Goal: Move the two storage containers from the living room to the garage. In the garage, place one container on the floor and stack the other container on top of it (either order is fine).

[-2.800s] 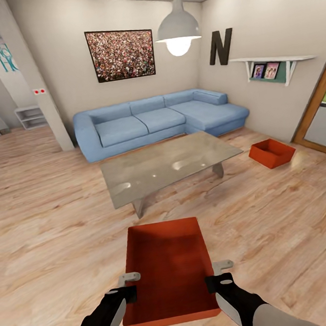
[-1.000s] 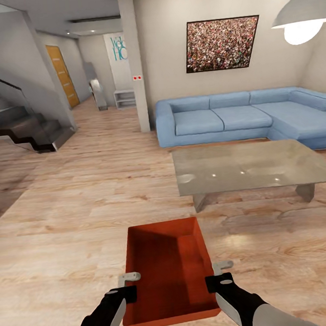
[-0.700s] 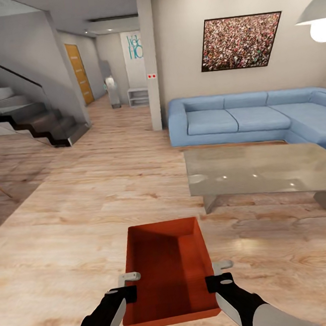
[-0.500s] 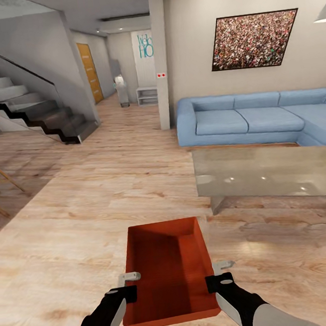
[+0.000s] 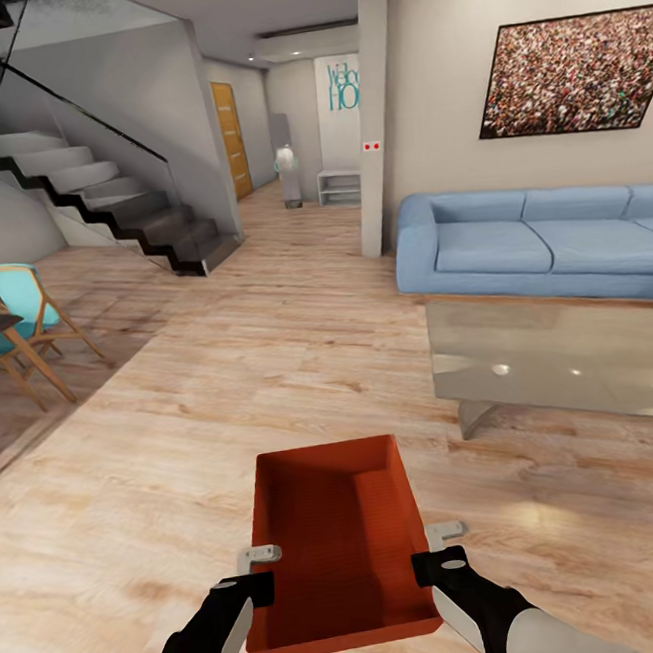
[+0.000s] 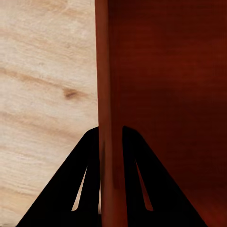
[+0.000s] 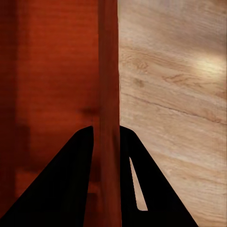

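Both arms reach forward, low and level, one at each side of the bin (image 5: 337, 542). Left gripper (image 5: 260, 571) pinches the bin's left wall, one finger inside, one outside; right gripper (image 5: 437, 550) pinches the right wall likewise. Bin held above the plank floor (image 5: 134, 508), long axis pointing ahead, nothing inside. Sofa (image 5: 540, 249) and glass table (image 5: 561, 357) ahead right; stairs (image 5: 101, 194) ahead left.

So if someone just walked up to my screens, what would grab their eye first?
The orange-red storage container, held low in front between the left gripper and right gripper, each clamped on a side wall. Behind it, over the wood-plank floor, sit the blue sofa and glass coffee table to the right, and the staircase to the left.
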